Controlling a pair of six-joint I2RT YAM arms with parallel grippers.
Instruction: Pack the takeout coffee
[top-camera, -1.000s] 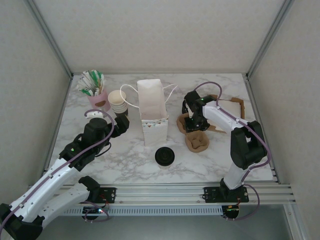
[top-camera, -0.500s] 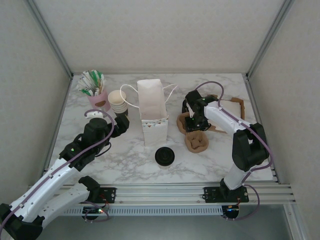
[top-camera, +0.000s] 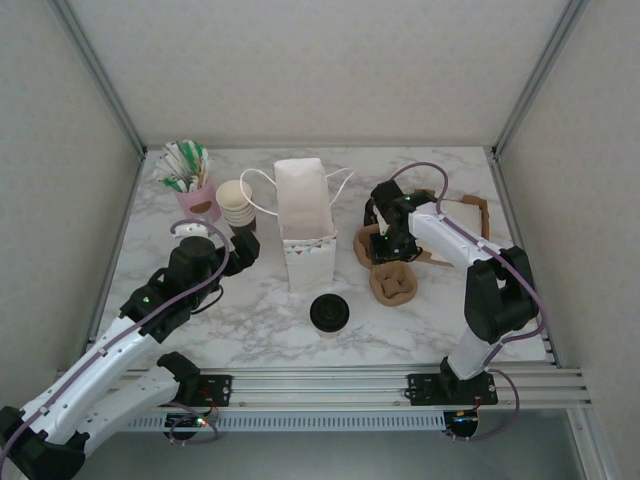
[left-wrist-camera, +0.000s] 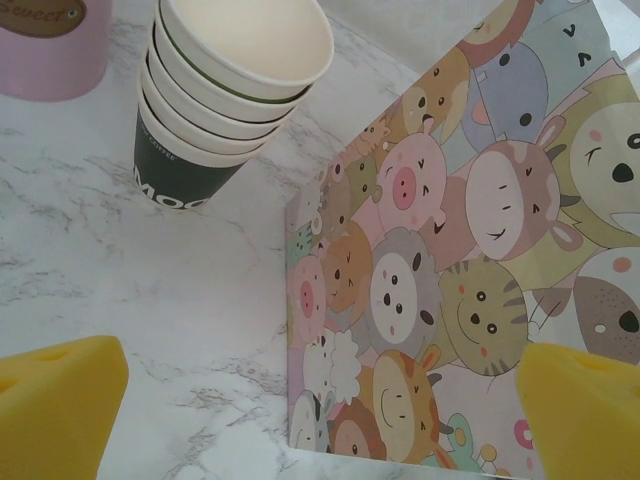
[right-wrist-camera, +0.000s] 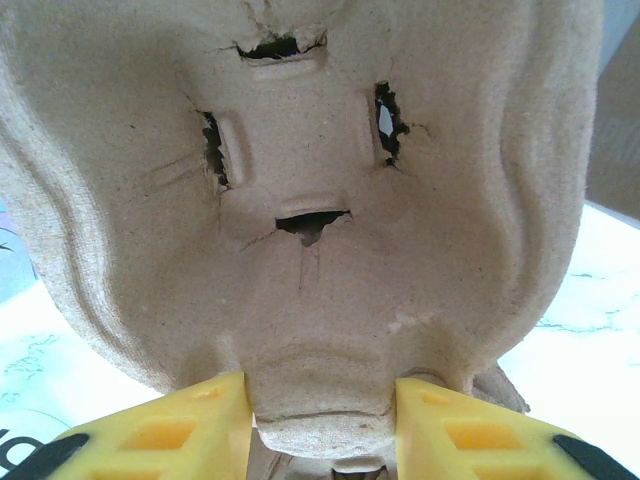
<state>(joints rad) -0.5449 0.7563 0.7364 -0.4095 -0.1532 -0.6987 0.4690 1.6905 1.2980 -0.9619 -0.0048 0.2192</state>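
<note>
The takeout coffee (top-camera: 329, 312), a black disc from above, stands upright on the marble counter (top-camera: 430, 325) midway along its near edge, apart from both arms. Just behind it, toward the middle of the counter, a white paper bag (top-camera: 304, 225) stands upright with its mouth open and its cord handles hanging out at the back. The left wrist view shows the bag's side (left-wrist-camera: 450, 300) printed with cartoon animals.

To the right of the coffee lies a brown pulp cup carrier (top-camera: 392, 282). The right jaws are closed on this carrier. In the right wrist view the two yellow fingers (right-wrist-camera: 190, 435) press either side of a narrow lip at its edge, and one of the carrier's hollow cup wells lies close before the camera. Behind it, toward the counter's right edge, lies a flat brown cardboard piece (top-camera: 465, 215).

The left jaws stand wide open with nothing between them, hovering just left of the bag. Their yellow fingers (left-wrist-camera: 60, 405) sit at the lower corners of the left wrist view, with the bag's near corner between them.

Toward the far left corner, a stack of cream-rimmed paper cups (top-camera: 236, 203) (left-wrist-camera: 235, 90) stands beside a pink cup (top-camera: 198, 197) (left-wrist-camera: 45, 45) stuffed with sticks and packets.
</note>
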